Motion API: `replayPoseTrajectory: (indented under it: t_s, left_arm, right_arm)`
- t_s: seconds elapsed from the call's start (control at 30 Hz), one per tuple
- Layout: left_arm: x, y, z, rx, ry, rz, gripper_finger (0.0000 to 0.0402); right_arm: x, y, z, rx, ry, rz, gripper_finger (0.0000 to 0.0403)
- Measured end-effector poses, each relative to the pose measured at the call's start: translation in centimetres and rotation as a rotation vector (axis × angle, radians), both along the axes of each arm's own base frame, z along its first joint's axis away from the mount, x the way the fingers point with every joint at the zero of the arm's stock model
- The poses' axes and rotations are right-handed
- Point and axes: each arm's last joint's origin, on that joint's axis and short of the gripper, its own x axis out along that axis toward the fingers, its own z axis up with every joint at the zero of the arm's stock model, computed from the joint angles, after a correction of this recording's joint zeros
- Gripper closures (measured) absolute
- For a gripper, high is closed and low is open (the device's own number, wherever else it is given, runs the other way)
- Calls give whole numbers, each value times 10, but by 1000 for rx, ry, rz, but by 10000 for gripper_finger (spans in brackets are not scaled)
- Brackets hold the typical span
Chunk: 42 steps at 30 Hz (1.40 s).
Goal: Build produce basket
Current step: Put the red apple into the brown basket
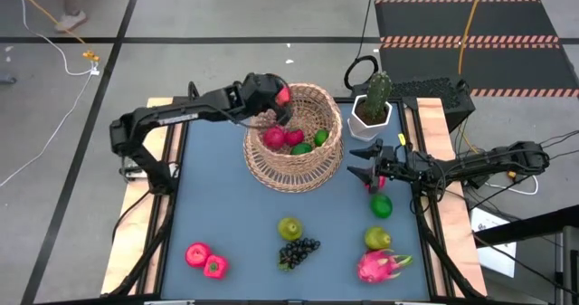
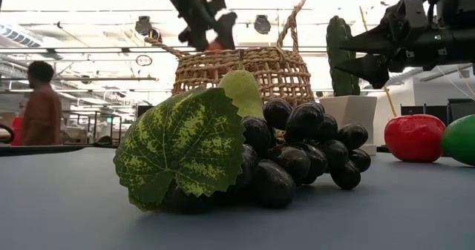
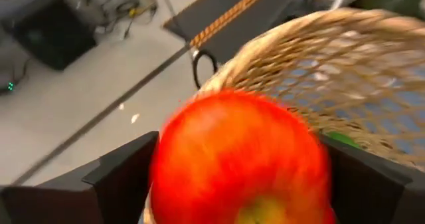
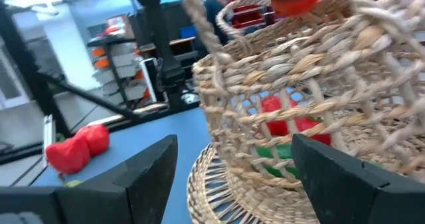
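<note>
The tan woven basket point(image 1: 294, 142) stands at the table's far middle, with red and green fruit inside it. My left gripper point(image 1: 279, 101) hangs over the basket's far-left rim, opening to let go of a red apple point(image 3: 242, 161). My right gripper point(image 1: 357, 172) is open just right of the basket's flared base, its fingers pointing at the basket wall point(image 4: 299, 98). A red apple point(image 1: 372, 186) and a lime point(image 1: 382, 205) lie on the table by that gripper. Pears point(image 1: 289, 228), a grape bunch point(image 1: 298, 251), a dragon fruit point(image 1: 380, 265), another apple point(image 1: 196, 253) and a strawberry point(image 1: 215, 267) lie nearer. My left gripper lets go of the red apple point(image 3: 199, 151) from between its two fingers point(image 3: 123, 177). It comes from the table's left, slanting down. The apple is lifted clear, above the basket's rim point(image 3: 279, 58).
A green cactus in a white pot point(image 1: 374, 101) stands right of the basket at the far edge. In the low view the grape bunch with its leaf point(image 2: 245, 157) fills the front. A person point(image 2: 41, 105) stands in the room beyond the table.
</note>
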Motion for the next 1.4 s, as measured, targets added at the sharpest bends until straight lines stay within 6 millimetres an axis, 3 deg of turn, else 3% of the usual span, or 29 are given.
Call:
replayPoseTrajectory:
  t_s: [0.2, 0.33, 0.47, 0.73, 1.03, 1.2, 1.4]
  left_arm:
    - [12, 15, -28, -106, 7, 40, 6]
    - [18, 10, -35, -120, 33, -2, 11]
    - [19, -3, -30, -91, 53, -40, 12]
    - [-9, -62, 9, 18, 138, -112, 12]
    - [-49, -143, 53, 32, 6, -250, 12]
    - [-73, -177, 48, -13, 30, -134, 12]
    - [-92, -204, 13, -99, 153, -22, 12]
  right_arm:
    - [0, -2, 0, 32, -7, -53, 112]
    - [0, -2, 0, 36, -8, -53, 112]
    - [0, -2, 0, 42, -10, -53, 112]
    - [0, -2, 0, 58, -14, -52, 112]
    - [0, -2, 1, 99, -31, -49, 112]
    - [-1, -1, 2, 109, -51, -46, 112]
    - [-1, -3, 2, 84, -40, -86, 112]
